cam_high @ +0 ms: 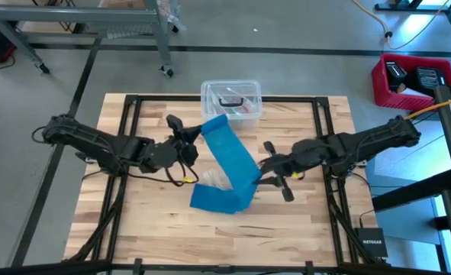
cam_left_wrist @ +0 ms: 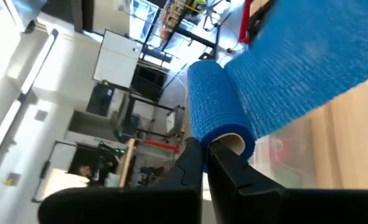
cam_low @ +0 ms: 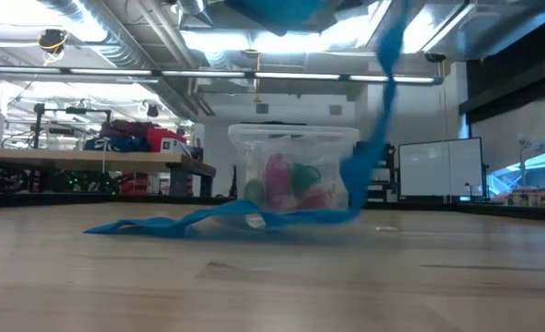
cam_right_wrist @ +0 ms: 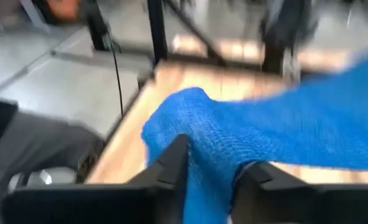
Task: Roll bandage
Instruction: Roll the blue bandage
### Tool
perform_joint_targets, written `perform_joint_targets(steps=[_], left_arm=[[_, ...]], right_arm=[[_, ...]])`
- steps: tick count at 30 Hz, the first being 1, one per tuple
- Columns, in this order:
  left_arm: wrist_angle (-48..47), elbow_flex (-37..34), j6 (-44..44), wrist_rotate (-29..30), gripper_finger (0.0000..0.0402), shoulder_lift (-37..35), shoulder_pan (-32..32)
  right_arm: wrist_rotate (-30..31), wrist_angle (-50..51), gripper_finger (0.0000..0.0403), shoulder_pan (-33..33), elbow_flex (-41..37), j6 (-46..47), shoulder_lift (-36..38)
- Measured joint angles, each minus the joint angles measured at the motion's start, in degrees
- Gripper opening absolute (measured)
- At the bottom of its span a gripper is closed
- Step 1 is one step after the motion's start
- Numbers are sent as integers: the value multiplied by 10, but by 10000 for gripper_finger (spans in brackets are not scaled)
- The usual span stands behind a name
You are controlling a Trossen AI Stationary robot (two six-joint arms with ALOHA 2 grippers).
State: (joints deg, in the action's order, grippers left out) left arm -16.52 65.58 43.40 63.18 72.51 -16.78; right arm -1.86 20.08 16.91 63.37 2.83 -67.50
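High view: the bandage (cam_high: 231, 164) runs as a bright blue band from a small roll just in front of the clear plastic box (cam_high: 231, 98) down to a folded heap on the wooden table (cam_high: 301, 229), farther from that box. Left gripper (cam_high: 188, 137), just left of the box's front edge, has its fingers (cam_left_wrist: 230, 171) clamped on the roll's end. Right gripper (cam_high: 262, 169), to the box's front right, is opening to release the band's middle.

Lighting bright, even; ceiling strip lights (cam_low: 254, 78) glare at twelve o'clock in the low view. Right wrist view motion-blurred throughout. Table shadows faint.
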Motion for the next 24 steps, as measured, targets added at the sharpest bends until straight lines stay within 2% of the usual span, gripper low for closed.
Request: perform_joint_targets(steps=[7, 10, 13, 16, 18, 21, 24], left_arm=[[21, 0, 105, 11, 0, 0, -9], [36, 0, 133, 19, 0, 0, -8], [40, 0, 149, 12, 0, 1, -8], [40, 0, 155, -3, 0, 8, -9], [40, 0, 167, -6, 0, 17, -9], [45, 0, 190, -7, 0, 33, -13], [80, 0, 240, -8, 0, 50, -20]], right_arm=[[-4, 227, 207, 0, 10, 61, -5], [2, 284, 235, 0, 18, 75, -5], [52, 289, 247, 0, 16, 53, 3], [121, 233, 247, -9, -7, -2, 36], [125, 157, 242, -37, -41, -46, 67], [76, 14, 230, -111, -106, -91, 115], [-13, -136, 219, -203, -161, -68, 133]])
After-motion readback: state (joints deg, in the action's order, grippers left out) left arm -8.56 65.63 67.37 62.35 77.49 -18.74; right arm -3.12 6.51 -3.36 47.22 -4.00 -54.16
